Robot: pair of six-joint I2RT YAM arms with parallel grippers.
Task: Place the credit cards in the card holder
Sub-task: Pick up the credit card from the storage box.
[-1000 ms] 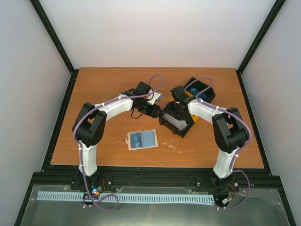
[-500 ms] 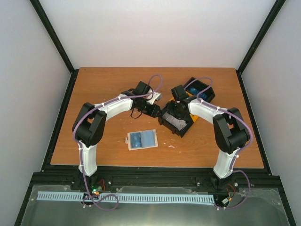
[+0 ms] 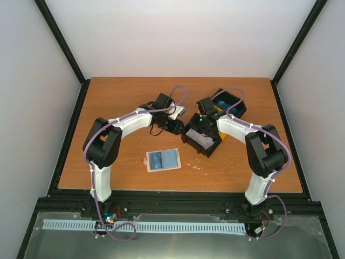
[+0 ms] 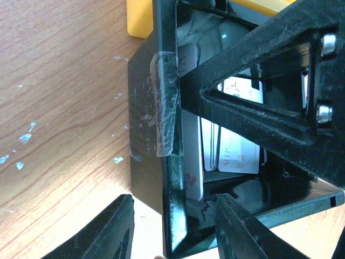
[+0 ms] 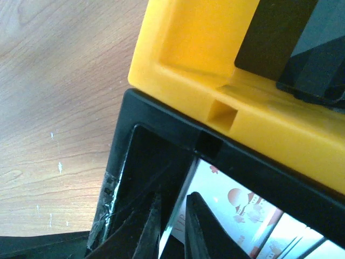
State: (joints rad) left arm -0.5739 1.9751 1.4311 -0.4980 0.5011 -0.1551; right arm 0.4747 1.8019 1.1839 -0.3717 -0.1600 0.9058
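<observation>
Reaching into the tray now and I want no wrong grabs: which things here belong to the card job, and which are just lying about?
Job:
- credit cards, stacked in the tray
- card holder, on the table
- right gripper, at a card's edge

Lying about:
- the tray itself, only their container
- white flecks on the wood

**Q:** What kind of place is this?

**A:** A robotics lab test cell. White panels point(image 3: 183, 38) in a black frame point(image 3: 59, 40) stand beyond and to either side of the left gripper point(image 3: 182, 128) and right gripper point(image 3: 200, 129).

**Q:** What else shows it?

**A:** Beneath the grippers is a bare wooden table point(image 3: 118, 102). Behind them are a mounting rail point(image 3: 178, 202) and a slotted cable duct point(image 3: 161, 226).
</observation>
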